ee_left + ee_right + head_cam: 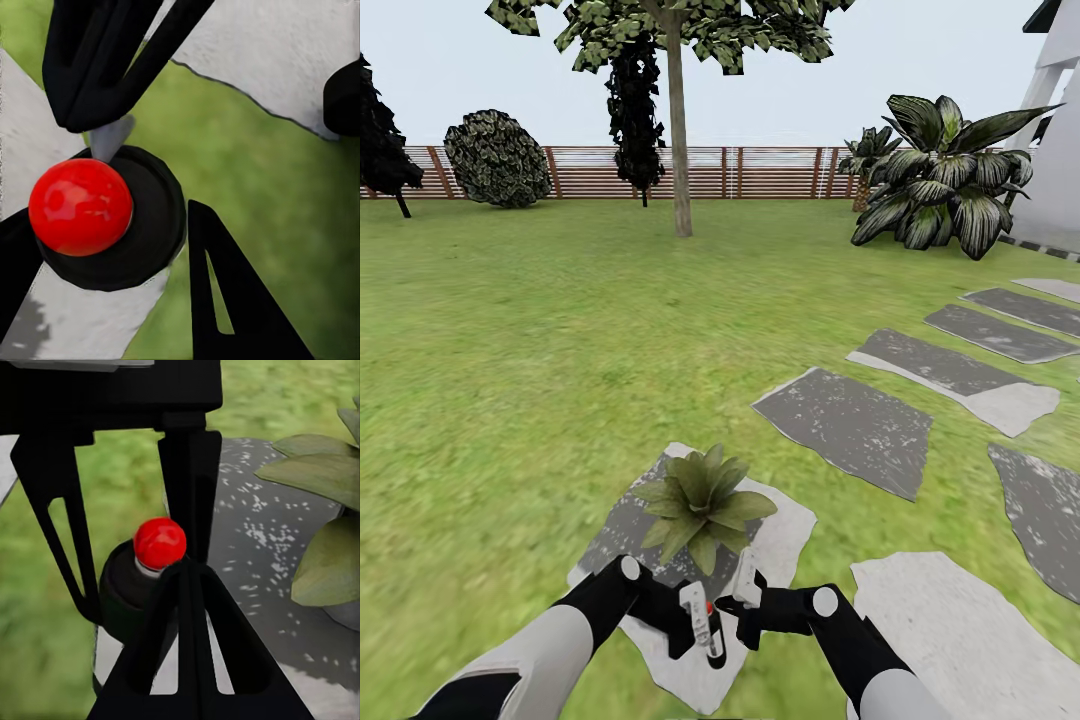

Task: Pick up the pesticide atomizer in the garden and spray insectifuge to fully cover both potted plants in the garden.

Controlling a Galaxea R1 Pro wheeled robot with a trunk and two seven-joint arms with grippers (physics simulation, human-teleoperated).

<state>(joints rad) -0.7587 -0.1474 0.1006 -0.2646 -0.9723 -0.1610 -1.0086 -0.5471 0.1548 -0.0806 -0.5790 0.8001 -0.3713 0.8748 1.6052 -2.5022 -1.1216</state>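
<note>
Firmly around pesticide atomizer (705, 622): left pincer (695, 625).

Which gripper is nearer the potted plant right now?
Right. The right gripper sits just below the potted plant, near its lower leaves. The left gripper, holding the pesticide atomizer, is lower and farther back.

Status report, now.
Left end effector shut on pesticide atomizer. Right end effector beside it, grip unclear. Potted plant just ahead, nothing between.

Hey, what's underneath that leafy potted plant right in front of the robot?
The potted plant stands on a flat grey stepping stone set in the lawn. Its broad leaves cover the pot and the patch of stone directly below, so neither can be seen from the head view.
</note>
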